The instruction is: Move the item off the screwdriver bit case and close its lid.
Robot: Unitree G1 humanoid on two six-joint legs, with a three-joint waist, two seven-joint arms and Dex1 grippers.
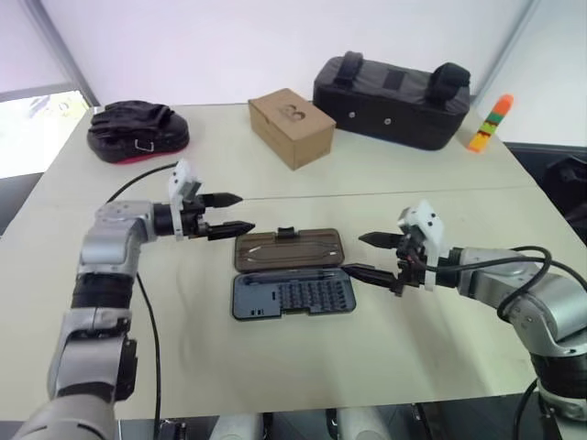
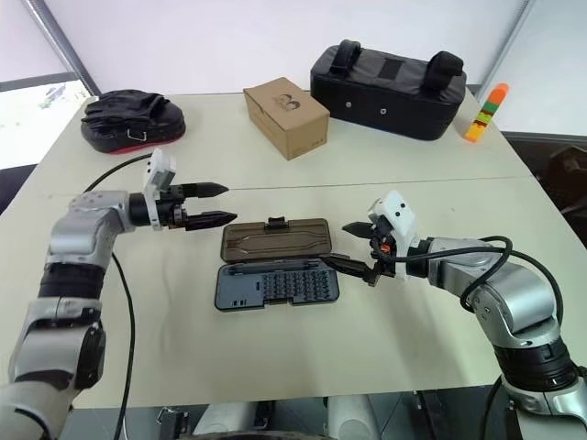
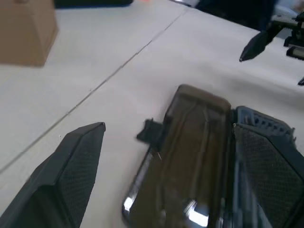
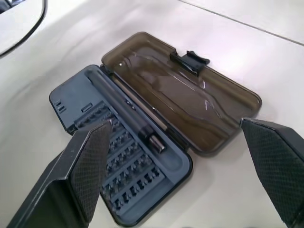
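Observation:
The screwdriver bit case point(image 1: 292, 296) lies open on the table's middle, its dark grey tray showing rows of bits and a driver handle point(image 4: 137, 126). The lid point(image 1: 289, 249), smoky brown, lies flat behind the tray with its black latch tab point(image 1: 286, 233) on the far edge. Nothing rests on the tray or lid, and I cannot tell which object is the item. My left gripper point(image 1: 244, 213) hovers open just left of the lid, pointing toward it. My right gripper point(image 1: 353, 255) hangs open at the case's right end, with nothing between its fingers point(image 4: 90, 161).
A brown cardboard box point(image 1: 291, 126) and a big black bag point(image 1: 393, 99) stand at the back. A black and red padded thing point(image 1: 138, 131) lies back left. An orange and green stick point(image 1: 491, 122) stands back right. The table's front edge point(image 1: 303, 403) is near.

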